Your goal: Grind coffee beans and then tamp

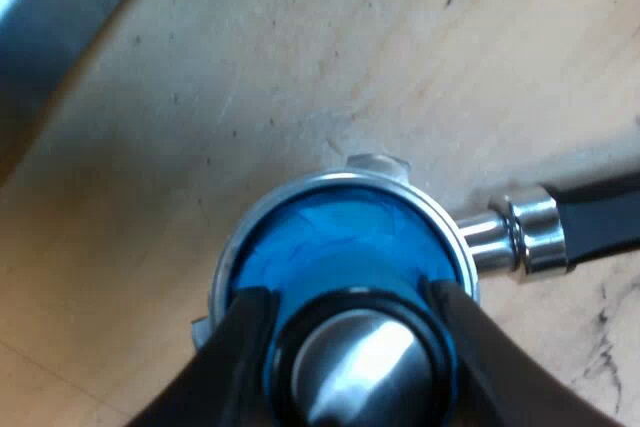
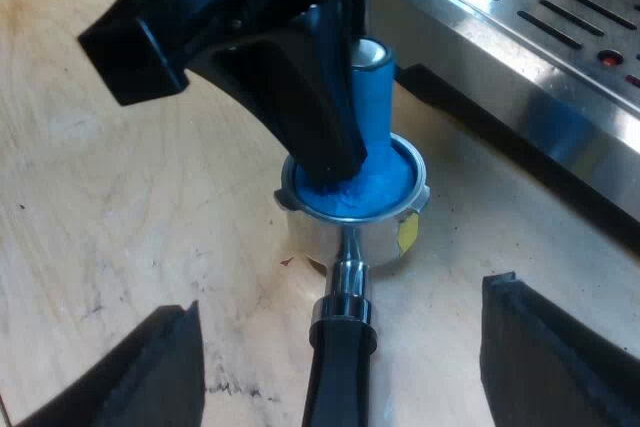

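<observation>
your left claw (image 1: 355, 347) has its two black fingers (image 1: 240, 347) pinched in on the stem of the blue tamper (image 1: 330, 237), one on each side and touching it. the tamper stands upright, its blue base sunk in the basket of the metal holder (image 1: 300, 192). the holder rests on the wooden table (image 1: 300, 47), and its dark handle (image 1: 600, 212) reaches out from the basket over the boards. a small yellow tag (image 2: 408, 232) sticks to the holder's wall, but you can't read anything on it. the espresso machine (image 2: 520, 47) stands just beside the holder, with its slotted steel tray and a small red dot (image 2: 610, 60) showing. your right claw (image 2: 342, 297) gapes wide and grips nothing. the holder's handle runs in between its fingers and touches neither of them.
</observation>
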You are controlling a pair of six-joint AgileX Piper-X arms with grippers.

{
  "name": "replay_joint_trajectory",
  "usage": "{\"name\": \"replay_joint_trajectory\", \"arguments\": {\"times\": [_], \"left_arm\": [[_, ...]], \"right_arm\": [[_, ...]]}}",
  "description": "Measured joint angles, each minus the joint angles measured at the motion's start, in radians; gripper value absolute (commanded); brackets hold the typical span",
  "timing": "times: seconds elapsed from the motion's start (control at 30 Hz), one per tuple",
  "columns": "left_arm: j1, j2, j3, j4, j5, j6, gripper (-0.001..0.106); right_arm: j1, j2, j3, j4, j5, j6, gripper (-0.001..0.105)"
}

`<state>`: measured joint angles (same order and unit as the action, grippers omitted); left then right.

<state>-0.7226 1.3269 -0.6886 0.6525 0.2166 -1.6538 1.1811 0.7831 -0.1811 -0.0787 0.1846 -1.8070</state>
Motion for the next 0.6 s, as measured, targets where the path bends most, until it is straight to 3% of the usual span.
{"name": "replay_joint_trajectory", "arguments": {"times": [0.6], "left_arm": [[0.000, -0.076, -0.025, 0.078, -0.018, 0.000, 0.000]], "right_arm": [[0.000, 0.000, 0.000, -0.022, 0.000, 0.000, 0.061]]}}
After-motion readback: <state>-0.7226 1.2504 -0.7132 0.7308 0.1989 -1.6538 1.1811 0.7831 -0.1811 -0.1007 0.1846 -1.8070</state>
